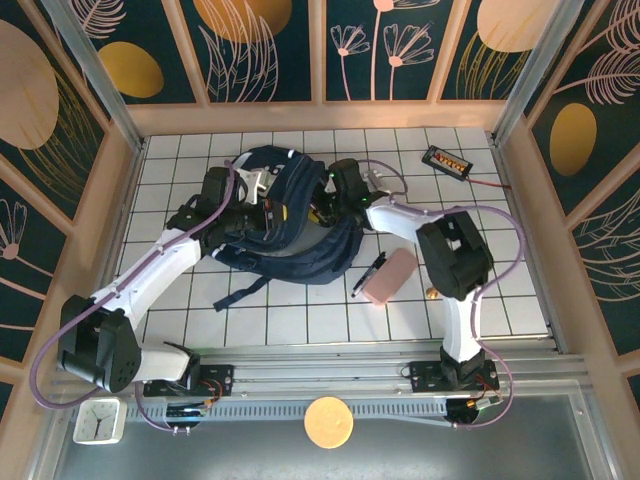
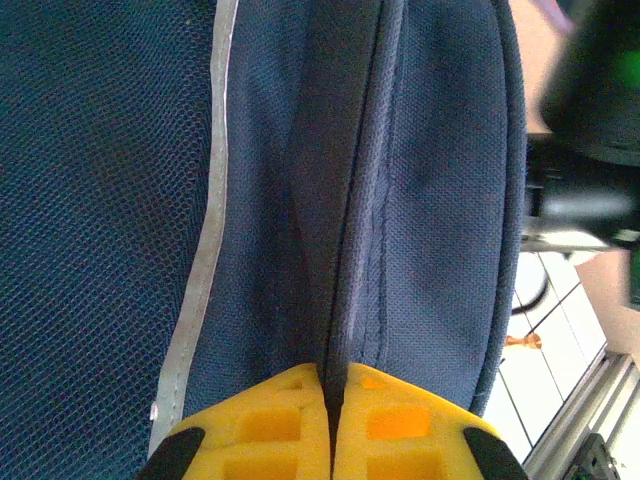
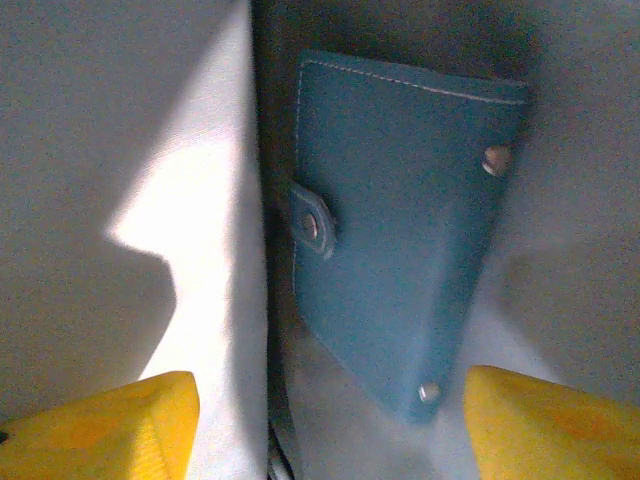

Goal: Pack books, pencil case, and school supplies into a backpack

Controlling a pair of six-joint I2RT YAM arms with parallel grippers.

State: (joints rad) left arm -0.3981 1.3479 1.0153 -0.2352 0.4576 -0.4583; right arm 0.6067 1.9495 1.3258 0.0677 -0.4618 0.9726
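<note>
- Two fingertips [image 2: 260,435] of the left gripper [image 2: 330,430] pinch a fold of the backpack [image 2: 430,200].
- Wide open, the right gripper [image 3: 330,425] holds nothing; the teal item [image 3: 400,270] lies loose just ahead between its fingers [image 3: 110,430], seemingly inside the backpack.

A: What colour is the backpack [image 1: 285,215]?
B: Dark navy, with a fine mesh weave on one panel and a thin pale-grey stripe beside it.
A: And the teal item [image 3: 400,270]?
B: Teal-blue, pale stitching along the edge, silver snaps.
A: The rest?
B: The pencil case [image 1: 390,275] is pale pink and the pen [image 1: 368,275] black. The tabletop [image 1: 300,320] is white tiles with grey lines. The left tool [image 2: 330,385] and right tool [image 3: 325,385] both have yellow fingers. The walls [image 1: 270,45] are dark teal, with orange discs and pale outlined leaves.
</note>
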